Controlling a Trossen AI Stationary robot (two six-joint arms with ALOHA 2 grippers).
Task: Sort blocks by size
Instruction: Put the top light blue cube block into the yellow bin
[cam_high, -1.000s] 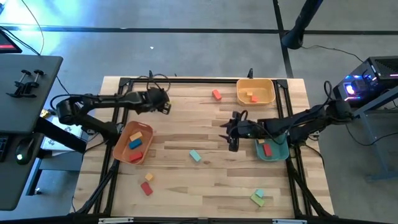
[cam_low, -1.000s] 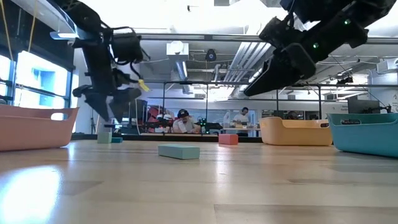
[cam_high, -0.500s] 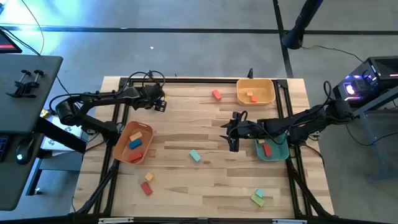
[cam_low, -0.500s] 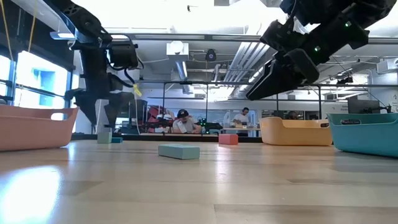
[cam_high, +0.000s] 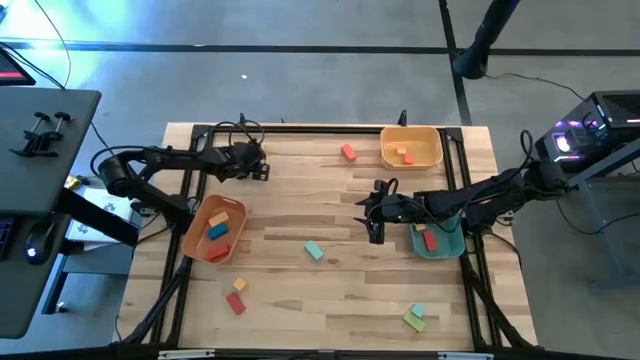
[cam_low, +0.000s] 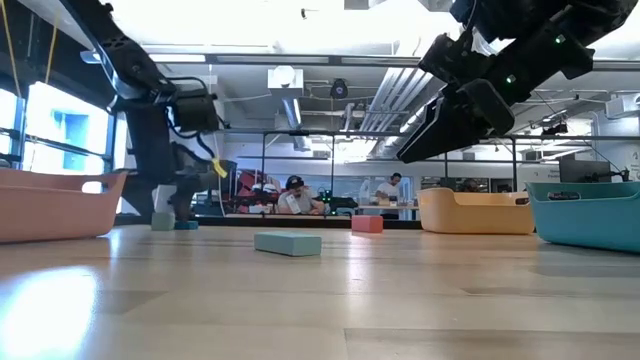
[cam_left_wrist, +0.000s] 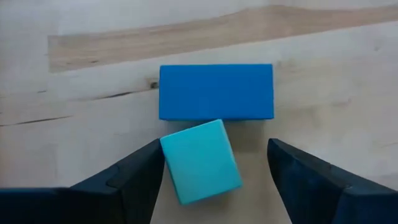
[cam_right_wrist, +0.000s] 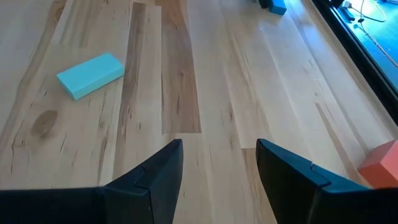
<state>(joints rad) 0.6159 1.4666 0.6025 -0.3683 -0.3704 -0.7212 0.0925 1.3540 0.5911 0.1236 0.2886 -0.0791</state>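
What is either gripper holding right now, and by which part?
Nothing. The left gripper stands open around a teal block; the right gripper hangs open and empty.

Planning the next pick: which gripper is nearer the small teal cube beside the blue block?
Left gripper: open around the teal cube. Right gripper waits mid-table, far away.

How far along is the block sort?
Partly done. Blocks already lie in the orange bin, yellow bin and teal bin. In hand: the left gripper, open, straddles a teal cube touching a blue bar; nothing gripped. The right gripper hangs open mid-table. Left: a teal bar, a red block and the front-edge blocks.
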